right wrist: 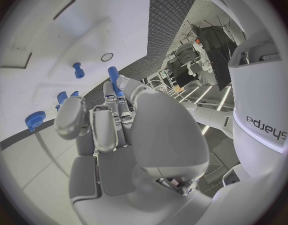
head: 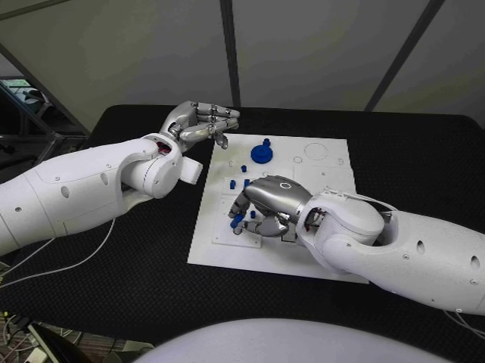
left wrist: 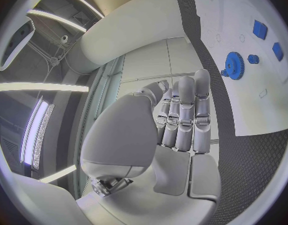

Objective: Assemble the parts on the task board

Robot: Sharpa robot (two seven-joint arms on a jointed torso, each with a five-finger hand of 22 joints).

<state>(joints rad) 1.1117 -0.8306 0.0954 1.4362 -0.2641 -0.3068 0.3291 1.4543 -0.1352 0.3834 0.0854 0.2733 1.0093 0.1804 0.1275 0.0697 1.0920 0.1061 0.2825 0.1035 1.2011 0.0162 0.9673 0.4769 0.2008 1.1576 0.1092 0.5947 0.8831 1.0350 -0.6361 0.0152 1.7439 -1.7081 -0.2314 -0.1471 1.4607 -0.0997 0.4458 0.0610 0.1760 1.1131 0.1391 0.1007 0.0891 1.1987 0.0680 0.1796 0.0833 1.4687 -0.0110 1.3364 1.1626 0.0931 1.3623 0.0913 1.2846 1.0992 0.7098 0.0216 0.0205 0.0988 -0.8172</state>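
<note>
Blue gear (head: 263,154) stands exposed — right hand (head: 266,206) blocks the board's (head: 318,181) near half.

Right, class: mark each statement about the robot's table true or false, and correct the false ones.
1. The task board is white and lies on a black table. True.
2. The left hand holds the blue gear. False: it holds nothing, fingers curled, off the board's edge.
3. The blue gear sits on the board. True.
4. The right hand hangs beside the table, off the board. False: it is over the board's near part, with a blue part at its fingers.
</note>
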